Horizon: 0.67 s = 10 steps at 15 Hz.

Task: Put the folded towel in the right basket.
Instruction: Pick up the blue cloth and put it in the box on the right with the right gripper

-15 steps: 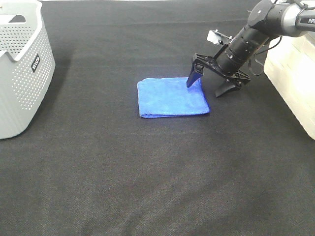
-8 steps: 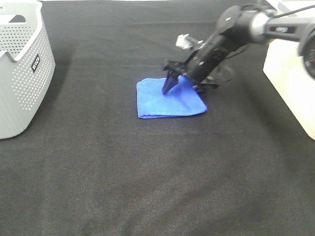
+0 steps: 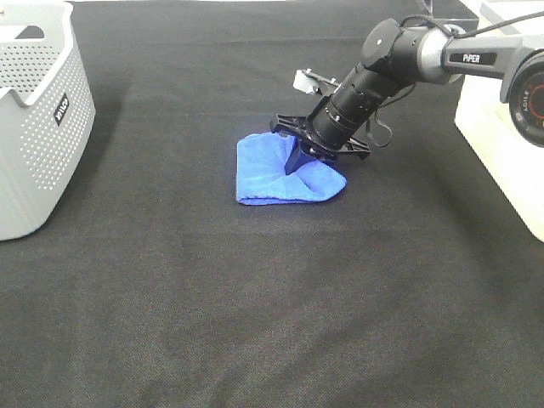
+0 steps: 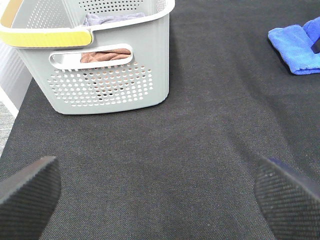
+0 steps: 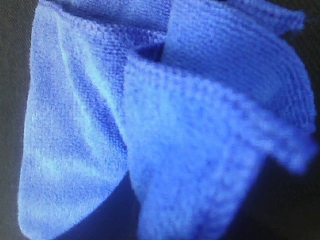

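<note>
The towel (image 3: 268, 176) is being pinched on black cloth (image 3: 255, 297) by the right gripper (image 3: 308, 161). The left gripper (image 4: 159, 195) is being held agape.

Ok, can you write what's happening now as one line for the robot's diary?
step: grasping | right jaws: down in bunched blue towel, closure hidden | left jaws: open, far from towel | right basket: towel not in yet

right gripper (image 3: 297, 160) tips buried in bunched towel (image 3: 268, 178) folds — jaw gap hidden, right wrist view all blurred blue cloth, right basket (image 3: 508, 153) cropped at right edge of table (image 3: 255, 323), left gripper (image 4: 160, 200) — only fingertip pads (image 4: 27, 192) in frame
</note>
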Available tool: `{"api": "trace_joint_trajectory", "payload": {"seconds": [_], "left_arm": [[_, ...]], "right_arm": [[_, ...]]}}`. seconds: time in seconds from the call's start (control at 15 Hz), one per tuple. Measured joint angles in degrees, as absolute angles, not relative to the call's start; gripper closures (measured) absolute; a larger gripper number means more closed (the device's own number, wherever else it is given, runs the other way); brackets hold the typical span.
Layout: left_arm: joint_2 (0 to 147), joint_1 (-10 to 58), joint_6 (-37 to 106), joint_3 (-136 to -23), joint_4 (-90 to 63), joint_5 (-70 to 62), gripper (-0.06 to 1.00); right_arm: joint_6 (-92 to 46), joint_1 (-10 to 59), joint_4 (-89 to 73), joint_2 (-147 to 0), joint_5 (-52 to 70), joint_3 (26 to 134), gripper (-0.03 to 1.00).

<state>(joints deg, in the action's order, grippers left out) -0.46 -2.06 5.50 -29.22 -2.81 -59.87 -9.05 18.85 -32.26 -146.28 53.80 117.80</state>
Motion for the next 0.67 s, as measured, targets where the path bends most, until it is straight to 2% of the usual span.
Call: {"api": "trace_joint_trajectory", "payload": {"seconds": [0.2,0.47,0.67], "left_arm": [[-0.46,-2.06,5.5,-29.22,-2.81,-59.87,-0.04],[-0.46,-2.06,5.5,-29.22,-2.81,-59.87,-0.04],[-0.46,-2.06,5.5,-29.22,-2.81,-59.87,-0.04]], "right_arm": [[-9.05,19.14,-28.3,-140.66,62.05,116.37,0.78],[-9.05,19.31,-26.99,-130.35,63.25,116.37,0.78],[-8.77,17.88,-19.77,-121.98,65.03,116.37,0.78]]}}
